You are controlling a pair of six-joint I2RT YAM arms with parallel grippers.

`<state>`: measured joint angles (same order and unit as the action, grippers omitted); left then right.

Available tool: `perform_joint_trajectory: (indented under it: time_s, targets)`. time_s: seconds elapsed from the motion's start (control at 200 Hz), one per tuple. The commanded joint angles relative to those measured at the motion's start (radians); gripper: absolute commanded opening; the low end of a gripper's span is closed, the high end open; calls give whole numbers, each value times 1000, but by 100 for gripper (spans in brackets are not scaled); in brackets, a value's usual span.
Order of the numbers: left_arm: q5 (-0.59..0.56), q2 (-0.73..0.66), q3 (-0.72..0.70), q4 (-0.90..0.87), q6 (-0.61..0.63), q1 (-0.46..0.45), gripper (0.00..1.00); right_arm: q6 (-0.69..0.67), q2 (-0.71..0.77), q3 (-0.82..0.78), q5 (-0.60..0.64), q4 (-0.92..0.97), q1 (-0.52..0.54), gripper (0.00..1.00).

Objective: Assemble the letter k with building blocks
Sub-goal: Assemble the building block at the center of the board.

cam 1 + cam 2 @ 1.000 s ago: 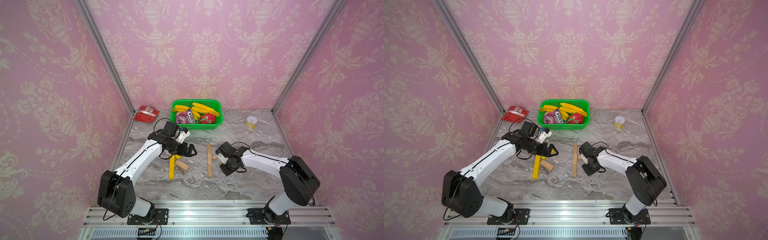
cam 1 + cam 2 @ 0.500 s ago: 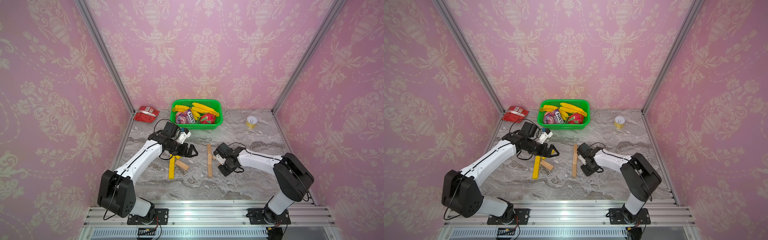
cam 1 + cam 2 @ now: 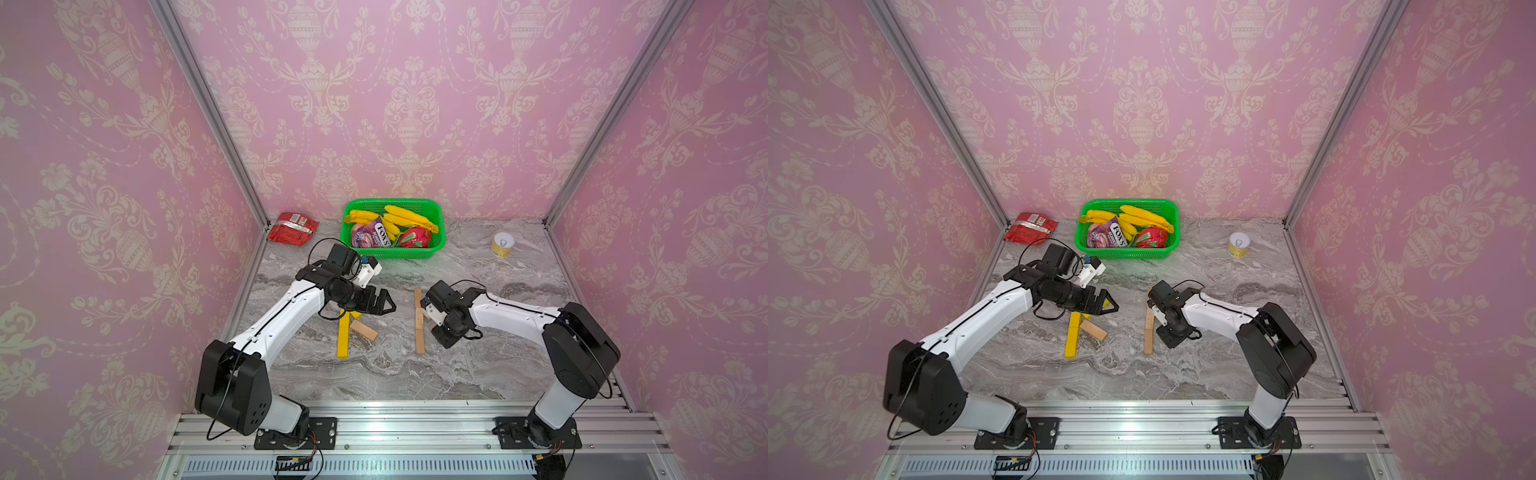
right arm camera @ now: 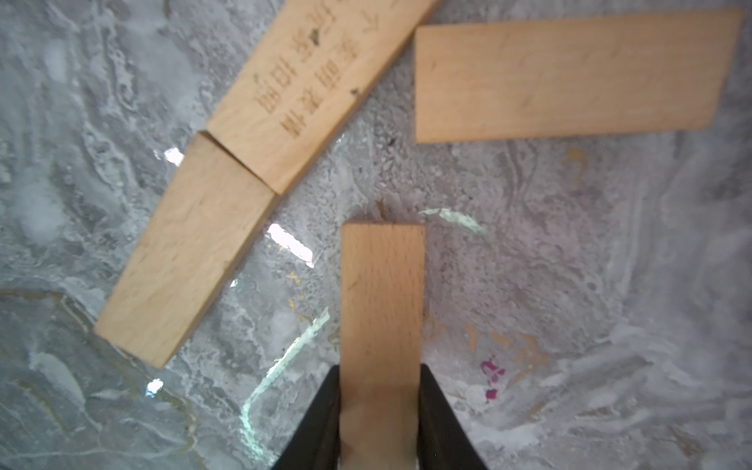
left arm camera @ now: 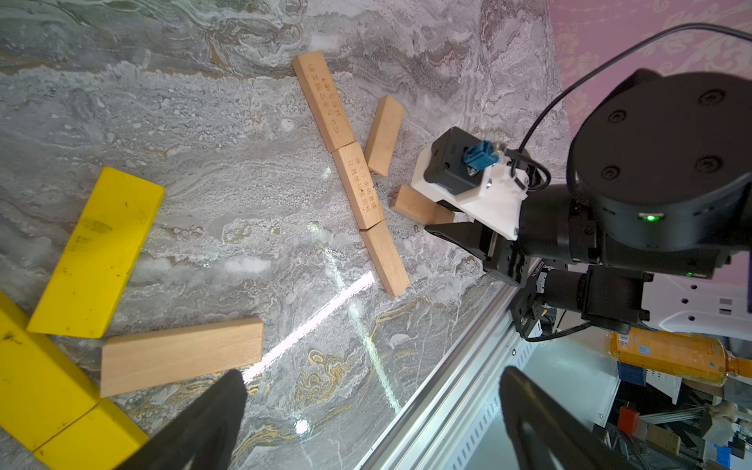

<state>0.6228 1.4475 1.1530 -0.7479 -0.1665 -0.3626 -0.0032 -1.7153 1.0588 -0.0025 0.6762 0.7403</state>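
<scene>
The wood block point(image 4: 381, 293) sits clamped flat in the tips of the right end effector point(image 4: 380, 376). Its free end pokes out ahead toward the wooden stem point(image 4: 183, 252), not touching it. I'd keep it low over the worktop point(image 4: 569, 285) and ease forward till that end meets the stem's middle. Angle it away from the slanted block point(image 4: 569, 77), then release gently. It's pale, smooth and square-cut. The left end effector point(image 5: 372, 382) hangs with fingers wide apart, the yellow blocks point(image 5: 93, 252) just beside it.

The stem point(image 3: 419, 332) lies right of the other blocks point(image 3: 343, 338), before the basket point(image 3: 399, 252).
</scene>
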Motion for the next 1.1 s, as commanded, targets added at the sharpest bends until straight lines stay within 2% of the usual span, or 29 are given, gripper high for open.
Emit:
perform_joint_trajectory:
  time_s: [0.0, 1.096]
  targets:
    - [9, 11, -6, -2, 15, 11, 99, -31, -18, 26, 13, 44, 6, 32]
    - [3, 28, 0, -9, 15, 12, 99, -63, -73, 49, -22, -1, 8, 29]
